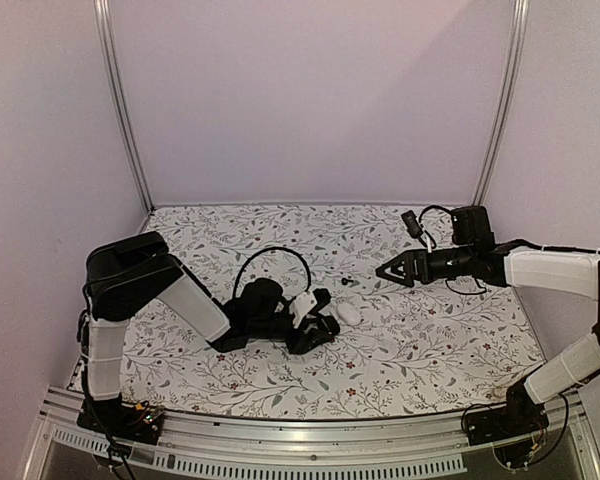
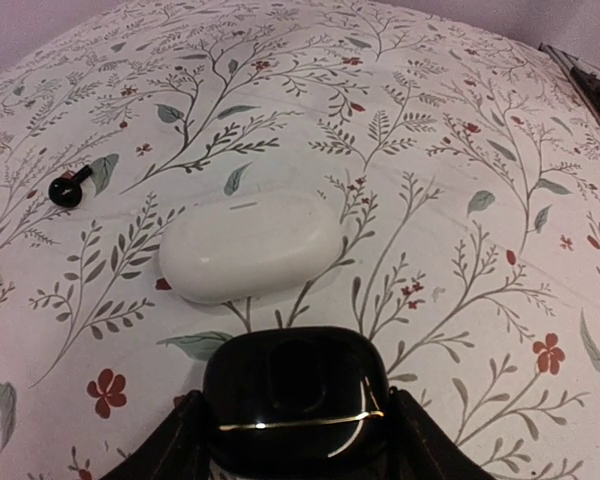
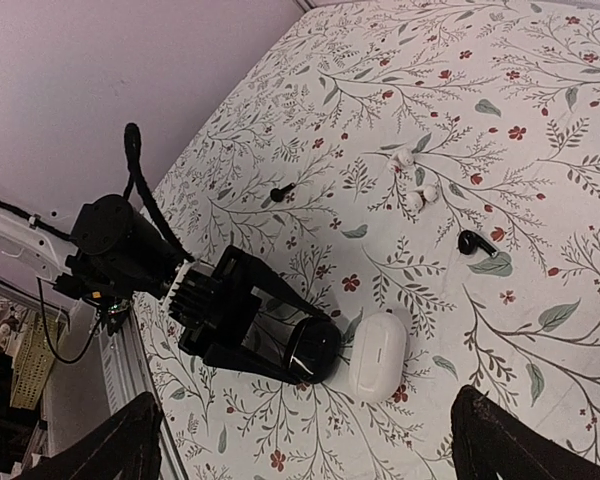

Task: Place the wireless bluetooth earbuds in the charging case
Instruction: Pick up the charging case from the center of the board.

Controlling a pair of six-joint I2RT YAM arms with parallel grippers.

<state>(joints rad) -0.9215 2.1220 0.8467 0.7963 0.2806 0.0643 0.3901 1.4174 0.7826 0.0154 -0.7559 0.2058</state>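
Observation:
The black charging case (image 2: 295,375) lies on the floral cloth with my left gripper (image 2: 295,405) shut on it, a finger against each side. It also shows in the overhead view (image 1: 320,330) and the right wrist view (image 3: 315,350). Its lid looks closed. One dark earbud (image 2: 67,188) lies to the far left of the case. The right wrist view shows both dark earbuds, one (image 3: 280,189) nearer the left arm and one (image 3: 475,242) further right. My right gripper (image 1: 390,270) hovers open above the cloth, near the earbuds (image 1: 348,281), with nothing between its fingers.
A white oval case (image 2: 250,248) lies closed, right beside the black one (image 3: 377,357). Two small white earbuds (image 3: 405,157) (image 3: 429,192) lie between the dark ones. A black cable (image 1: 270,258) loops above the left wrist. The enclosure walls stand at the back and sides.

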